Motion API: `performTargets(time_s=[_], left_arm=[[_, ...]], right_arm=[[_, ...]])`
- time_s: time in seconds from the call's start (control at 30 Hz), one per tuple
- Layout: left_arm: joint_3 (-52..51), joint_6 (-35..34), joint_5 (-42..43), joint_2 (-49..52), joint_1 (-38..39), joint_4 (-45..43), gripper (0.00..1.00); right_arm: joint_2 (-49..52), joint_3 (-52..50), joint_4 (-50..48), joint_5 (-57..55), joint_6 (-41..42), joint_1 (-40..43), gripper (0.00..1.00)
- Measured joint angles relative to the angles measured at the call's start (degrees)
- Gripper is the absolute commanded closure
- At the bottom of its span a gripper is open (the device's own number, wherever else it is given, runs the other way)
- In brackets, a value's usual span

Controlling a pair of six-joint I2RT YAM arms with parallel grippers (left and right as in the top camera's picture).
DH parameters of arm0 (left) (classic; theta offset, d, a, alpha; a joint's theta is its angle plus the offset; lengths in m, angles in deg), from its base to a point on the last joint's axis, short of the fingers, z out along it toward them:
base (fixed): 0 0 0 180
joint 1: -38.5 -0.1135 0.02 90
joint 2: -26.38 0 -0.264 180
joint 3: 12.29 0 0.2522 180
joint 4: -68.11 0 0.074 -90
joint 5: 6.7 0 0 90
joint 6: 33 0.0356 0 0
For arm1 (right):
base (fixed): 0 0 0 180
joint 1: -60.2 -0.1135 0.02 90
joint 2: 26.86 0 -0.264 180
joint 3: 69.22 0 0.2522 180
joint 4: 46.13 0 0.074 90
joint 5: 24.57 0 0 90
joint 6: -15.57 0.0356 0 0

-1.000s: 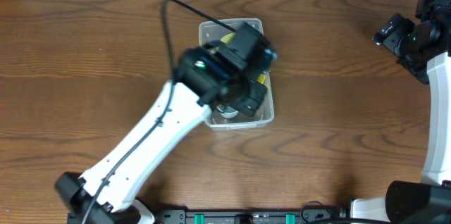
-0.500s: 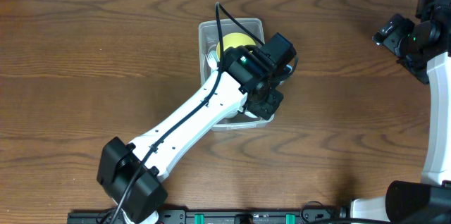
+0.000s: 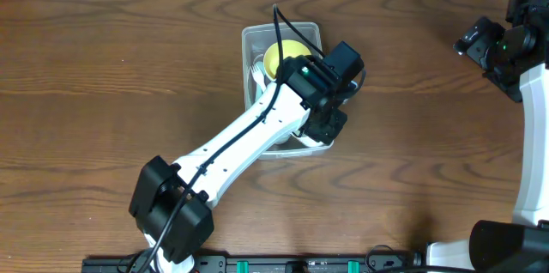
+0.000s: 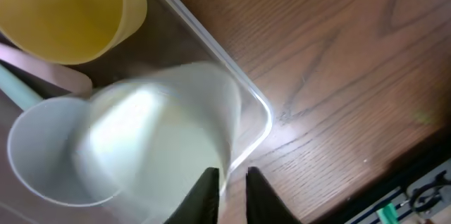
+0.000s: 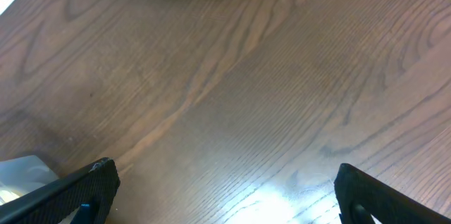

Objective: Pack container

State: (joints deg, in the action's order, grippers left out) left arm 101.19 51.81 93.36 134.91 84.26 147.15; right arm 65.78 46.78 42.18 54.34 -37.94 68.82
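Reaching across the brown wooden desk (image 3: 103,75), the left arm hangs over the clear plastic rectangular container (image 3: 254,39), which sits near the desk's middle, toward the far edge. A yellow plastic cup (image 3: 283,51) sits in it, with a blurred, translucent white cup (image 4: 162,132) just beside it inside the tub. The left end effector (image 4: 231,175) holds its fingers close together, a thin gap at the white cup's edge; whether they pinch it cannot be told. The right end effector (image 5: 225,169) gapes wide over the desk, well apart from the container.
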Motion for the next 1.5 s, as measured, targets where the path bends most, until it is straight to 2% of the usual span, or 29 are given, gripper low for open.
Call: performTargets(time_s=[0.47, 0.5, 0.63, 0.67, 0.7, 0.73, 0.77, 0.83, 0.9, 0.97, 1.27, 1.37, 1.5], left_arm=[[0.0, 0.1, 0.0, 0.0, 0.0, -0.3, 0.83], [0.0, 0.1, 0.0, 0.0, 0.0, -0.3, 0.79], [0.0, 0.4, 0.0, 0.0, -1.1, 1.9, 0.73], [0.0, 0.5, -0.3, -0.2, -1.7, 2.7, 0.68], [0.0, 0.6, -1.0, -0.5, -2.5, 3.5, 0.56], [0.0, 0.5, -2.1, -0.9, -3.5, 4.2, 0.34], [0.0, 0.7, -3.1, -1.5, -4.5, 4.5, 0.19], [0.0, 0.5, -5.9, -3.5, -7.2, 5.4, 0.10], [0.1, 0.4, -8.8, -6.1, -10.7, 5.9, 0.08], [0.2, 0.3, -11.4, -9.0, -14.4, 6.6, 0.01], [0.8, 0.3, -19.4, -19.2, -33.6, 8.2, 0.02], [0.8, 0.3, -19.9, -20.6, -37.1, 10.0, 0.02], [0.8, 0.3, -20.0, -21.2, -37.8, 10.9, 0.02]], right_arm=[[0.0, 0.0, 0.0, 0.0, 0.0, 0.0, 0.01], [0.0, 0.0, 0.0, 0.0, 0.0, 0.0, 0.01], [0.0, 0.0, 0.0, 0.0, 0.0, 0.0, 0.01], [0.0, 0.0, 0.0, 0.0, 0.0, 0.0, 0.01], [0.0, 0.0, 0.0, 0.0, 0.0, 0.0, 0.01], [0.0, 0.0, 0.0, 0.0, 0.0, 0.0, 0.01], [0.0, 0.0, 0.0, 0.0, 0.0, 0.0, 0.01], [0.0, 0.0, 0.0, 0.0, 0.0, 0.0, 0.01], [0.0, 0.0, 0.0, 0.0, 0.0, 0.0, 0.01], [0.0, 0.0, 0.0, 0.0, 0.0, 0.0, 0.01], [0.0, 0.0, 0.0, 0.0, 0.0, 0.0, 0.01], [0.0, 0.0, 0.0, 0.0, 0.0, 0.0, 0.01], [0.0, 0.0, 0.0, 0.0, 0.0, 0.0, 0.01]])
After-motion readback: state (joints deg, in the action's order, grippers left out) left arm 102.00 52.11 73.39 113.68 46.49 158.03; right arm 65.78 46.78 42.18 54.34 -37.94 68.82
